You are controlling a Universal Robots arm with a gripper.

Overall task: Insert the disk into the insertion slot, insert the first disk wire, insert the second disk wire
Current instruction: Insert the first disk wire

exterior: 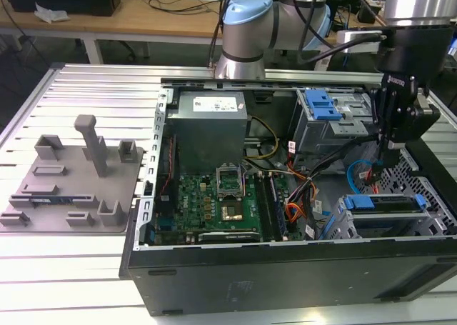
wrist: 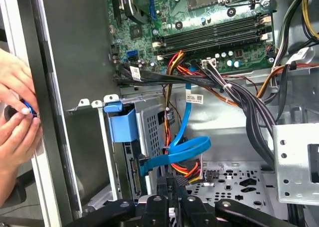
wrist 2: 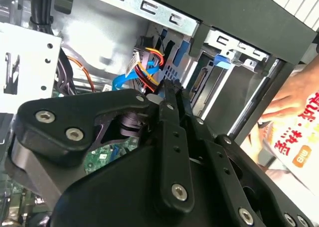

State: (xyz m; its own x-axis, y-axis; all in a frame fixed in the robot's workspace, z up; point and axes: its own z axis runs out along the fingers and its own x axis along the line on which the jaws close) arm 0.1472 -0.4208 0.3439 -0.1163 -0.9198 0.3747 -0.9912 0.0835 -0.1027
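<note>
In the exterior view the disk (exterior: pixel 360 202), edged by its blue carrier, lies inside the low perforated insertion slot (exterior: pixel 341 228) at the case's right. My gripper (exterior: pixel 385 168) hangs just behind that cage, fingers pointing down. In both wrist views the fingers stand nearly shut, with a small gap between them. In the first wrist view the gripper (wrist: pixel 168 181) sits right beside a blue flat cable (wrist: pixel 187 147), whose end lies against the disk's back edge, and a red, yellow and black wire bundle (wrist: pixel 187 169). The second wrist view shows the gripper (wrist 2: pixel 171 87) touching that wire bundle (wrist 2: pixel 149 67). Whether it pinches a wire is hidden.
A taller grey bay with a blue latch (exterior: pixel 321 107) stands behind the gripper. The motherboard (exterior: pixel 214 196) and loose cables fill the case's middle. A person's hands (wrist: pixel 17 117) rest at the case's outer wall. A grey fixture plate (exterior: pixel 71 182) lies on the table at the exterior view's left.
</note>
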